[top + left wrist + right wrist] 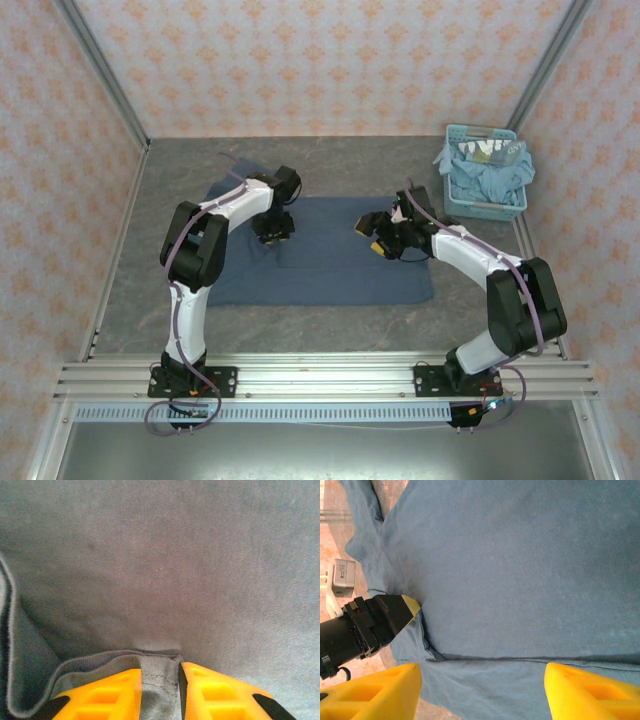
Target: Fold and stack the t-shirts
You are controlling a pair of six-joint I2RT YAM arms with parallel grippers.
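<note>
left end effector (160, 682) part open around t-shirt (190, 570) hem fold | right end effector (481, 690) wide apart above t-shirt

Top external: fixed high, behind both arm bases, facing down and forward. Wide shot; takes in the whole grey mottled surface (160, 300) and the spread dark slate-blue cotton t-shirt (330, 270).

Left wrist: looks along the yellow-fingered left end effector (160, 680), very near the cloth, weave legible.

Right wrist: sits farther off the cloth, looking past the right end effector (480, 672). Shares with the top view the t-shirt's sleeve region, a strip of surface, and the left end effector's tip.
</note>
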